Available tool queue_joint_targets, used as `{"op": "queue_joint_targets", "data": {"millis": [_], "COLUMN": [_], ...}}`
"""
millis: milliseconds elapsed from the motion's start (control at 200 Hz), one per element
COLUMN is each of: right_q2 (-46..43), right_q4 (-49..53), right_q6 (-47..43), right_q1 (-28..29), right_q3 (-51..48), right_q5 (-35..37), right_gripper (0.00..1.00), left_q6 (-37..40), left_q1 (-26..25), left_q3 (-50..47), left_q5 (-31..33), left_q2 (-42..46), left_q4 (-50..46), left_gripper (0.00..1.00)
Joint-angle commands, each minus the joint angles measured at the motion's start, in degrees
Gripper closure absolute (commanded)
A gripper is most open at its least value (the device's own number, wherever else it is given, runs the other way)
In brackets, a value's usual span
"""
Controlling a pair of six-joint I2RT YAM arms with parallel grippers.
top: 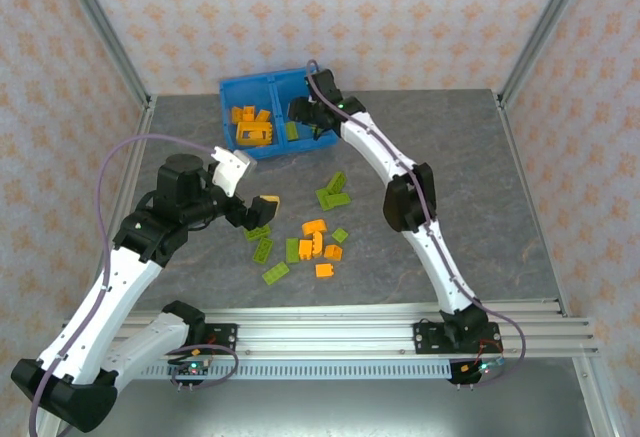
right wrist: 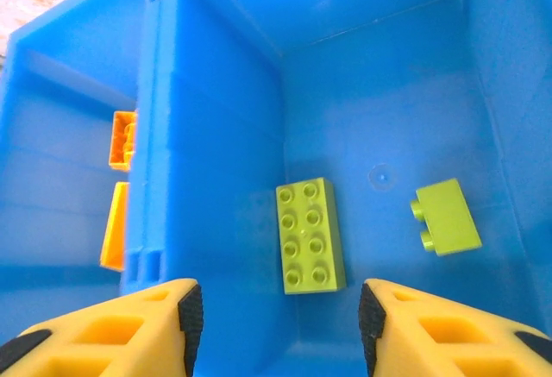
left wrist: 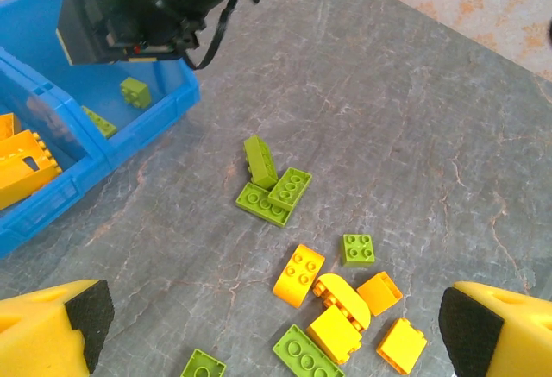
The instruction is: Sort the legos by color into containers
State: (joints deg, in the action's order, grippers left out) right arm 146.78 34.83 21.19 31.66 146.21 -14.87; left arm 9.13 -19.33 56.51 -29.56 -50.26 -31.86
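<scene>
The blue bin [top: 228,88] stands at the back of the table, its two containers split by a divider [right wrist: 216,135]. Orange legos [top: 250,127] lie in the left container. In the right one lie a long green brick [right wrist: 309,235] and a small green brick [right wrist: 446,216]. My right gripper [right wrist: 280,325] hangs open over that right container, nothing between its pads. Loose legos lie mid-table: an orange cluster [left wrist: 345,308], a green stack [left wrist: 274,189], more green ones [top: 275,272]. My left gripper [left wrist: 280,321] is open wide high above the table, holding nothing.
The grey table ends at a metal rail [top: 400,327] along the near edge, where both arm bases sit. Aluminium posts and patterned walls close in the back and sides. The right arm [top: 400,182] stretches over the table to the right of the loose bricks.
</scene>
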Motion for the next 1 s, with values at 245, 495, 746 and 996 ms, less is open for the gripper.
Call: {"op": "queue_joint_targets", "data": {"millis": [245, 495, 746, 996], "right_q2": [-46.8, -57.3, -51.4, -41.1], "right_q4": [-20.2, -13.9, -10.7, -9.5], "right_q6": [-5.9, -12.1, -12.7, -12.6], "right_q1": [-0.2, 0.2, 3.1, 3.2], "right_q3": [-58.6, -78.1, -79.0, -73.2], "right_q5": [6.6, 2.2, -5.1, -0.9], "right_gripper": [0.43, 0.37, 0.01, 0.01], "left_q6": [0.7, 0.0, 0.0, 0.3], "left_q1": [0.4, 0.5, 0.4, 0.5], "left_q3": [-0.3, 0.0, 0.1, 0.2], "left_q5": [2.2, 1.0, 1.8, 3.0], "left_q2": [-0.3, -2.4, -3.2, -2.8], "left_q4": [0.5, 1.0, 0.7, 0.1], "left_gripper": [0.00, 0.00, 0.00, 0.00]}}
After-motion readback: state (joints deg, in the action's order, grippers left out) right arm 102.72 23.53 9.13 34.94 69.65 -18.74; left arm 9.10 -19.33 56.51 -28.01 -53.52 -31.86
